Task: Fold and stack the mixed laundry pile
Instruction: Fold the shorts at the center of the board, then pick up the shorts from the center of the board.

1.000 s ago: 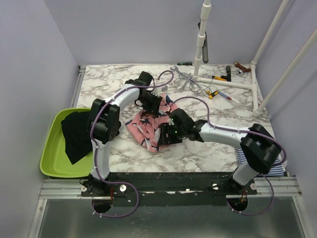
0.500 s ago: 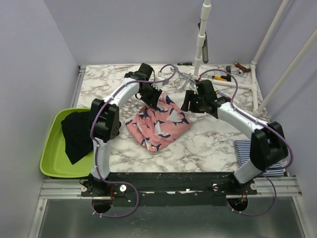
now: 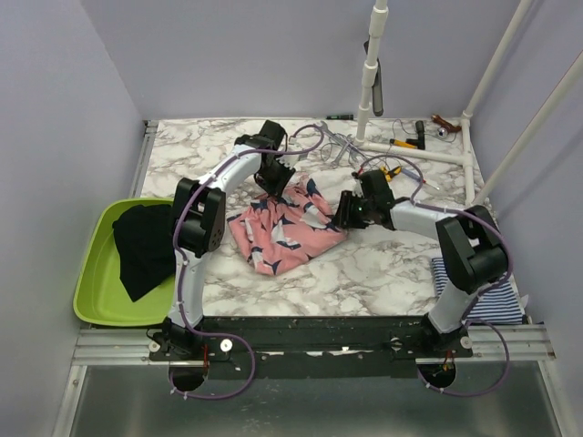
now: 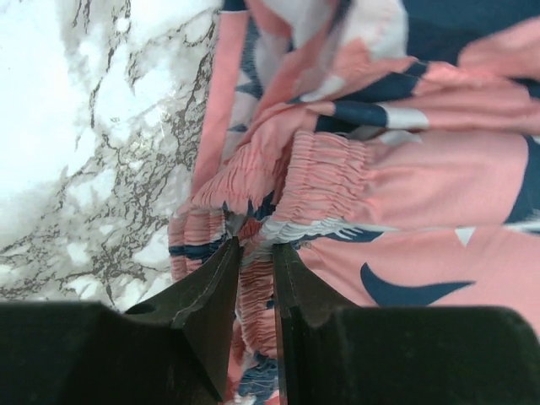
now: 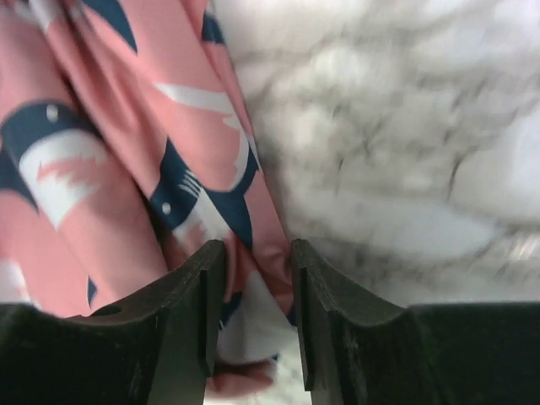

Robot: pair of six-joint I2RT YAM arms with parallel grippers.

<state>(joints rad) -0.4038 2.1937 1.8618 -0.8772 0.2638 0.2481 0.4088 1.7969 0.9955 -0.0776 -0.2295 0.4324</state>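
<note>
The pink garment [image 3: 287,228], soft cloth with a dark shark print, lies crumpled in the middle of the marble-patterned counter [image 3: 383,269]. The left hand [image 4: 253,249] pinches its gathered elastic band. The right hand [image 5: 257,253] is part open at its smooth folded right edge.

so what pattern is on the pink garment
The pink garment carries navy-and-white shark shapes, clearest in the left wrist view.

Shark garment [image 3: 290,229] lies centre, plain garment [image 3: 141,246] in basin [image 3: 96,293] left, striped garment [image 3: 499,302] right.
</note>
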